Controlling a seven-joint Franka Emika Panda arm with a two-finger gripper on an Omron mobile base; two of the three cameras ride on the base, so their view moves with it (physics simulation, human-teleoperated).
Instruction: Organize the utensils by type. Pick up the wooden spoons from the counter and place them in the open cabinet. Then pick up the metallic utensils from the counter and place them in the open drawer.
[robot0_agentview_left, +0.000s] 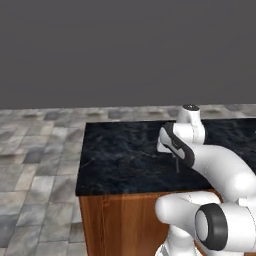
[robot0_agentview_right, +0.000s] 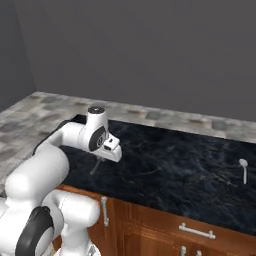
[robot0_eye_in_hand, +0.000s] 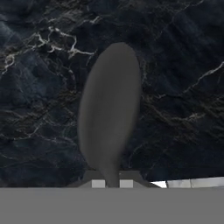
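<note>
My gripper (robot0_eye_in_hand: 112, 183) is shut on the handle of a grey metallic spoon (robot0_eye_in_hand: 109, 118), whose oval bowl is up by the gripper, over the black marble counter (robot0_eye_in_hand: 39, 87). From the base, the gripper (robot0_agentview_left: 175, 155) (robot0_agentview_right: 100, 158) hovers above the counter's left part, and the spoon's thin handle (robot0_agentview_left: 177, 164) (robot0_agentview_right: 94, 167) dangles beneath it, clear of the surface. A second metallic spoon (robot0_agentview_right: 243, 169) lies flat on the counter far to the right. The wooden spoons, the open cabinet and the open drawer are out of view.
The counter (robot0_agentview_left: 120, 155) (robot0_agentview_right: 170, 165) ends at a left edge above a wooden cabinet side (robot0_agentview_left: 120, 220). Shut drawer fronts with metal handles (robot0_agentview_right: 196, 231) run below the front edge. Grey tiled floor (robot0_agentview_left: 35, 200) lies to the left.
</note>
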